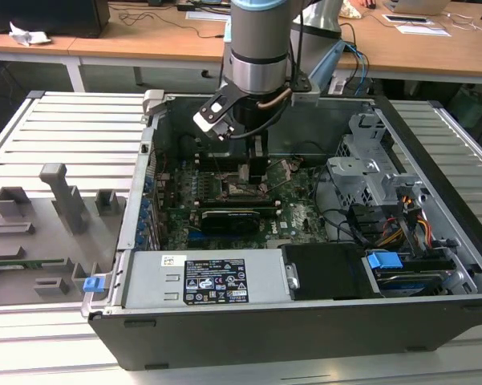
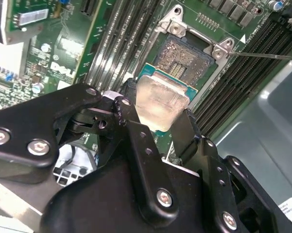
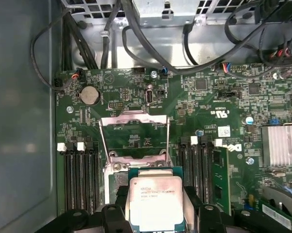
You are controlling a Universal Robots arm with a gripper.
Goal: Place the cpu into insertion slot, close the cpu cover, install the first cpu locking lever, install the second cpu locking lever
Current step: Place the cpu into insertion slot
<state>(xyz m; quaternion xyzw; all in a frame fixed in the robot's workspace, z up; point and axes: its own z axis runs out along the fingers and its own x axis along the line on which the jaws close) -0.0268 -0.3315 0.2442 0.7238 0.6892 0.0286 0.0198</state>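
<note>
Over the insertion slot (image 2: 182,58), tool (image 2: 158,110) apparently tight around the cpu (image 3: 155,201).

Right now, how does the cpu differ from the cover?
The cpu is a solid plate; the cover is an open frame with a window. The cpu is clamped in the gripper near the slot; the cover is free and stands swung open. Both are square and silver.
</note>
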